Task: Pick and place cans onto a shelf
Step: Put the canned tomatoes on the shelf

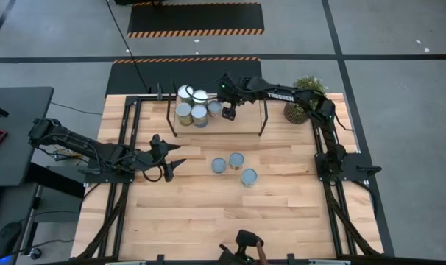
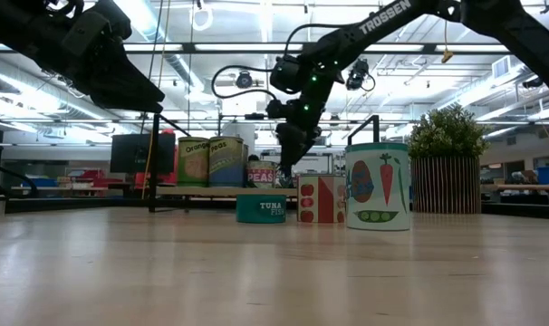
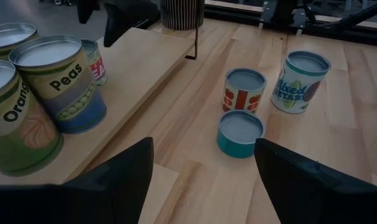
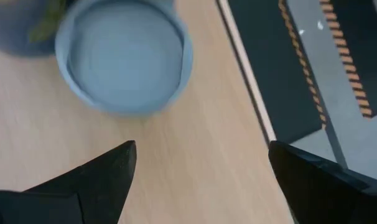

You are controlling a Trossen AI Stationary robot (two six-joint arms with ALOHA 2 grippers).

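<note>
Several cans stand upright on the left part of the shelf [image 1: 245, 118], among them an Orange can [image 3: 14, 124], a Peas can [image 3: 61, 81] and a small can [image 1: 214, 108]. My right gripper [image 1: 229, 112] hovers open over the shelf board just right of that small can [image 4: 123, 59], with nothing between its fingers. On the tabletop stand three more cans: a low teal tuna can [image 3: 239, 132], a red-and-white can [image 3: 244, 90] and a taller vegetable can [image 3: 298, 81]. My left gripper [image 3: 204, 168] waits open above the table, left of these three.
A potted plant [image 1: 305, 99] stands at the table's far right corner, beside the shelf's right end. The shelf's black posts [image 1: 264, 118] rise at its ends. The right part of the shelf board [image 3: 145, 56] is bare wood.
</note>
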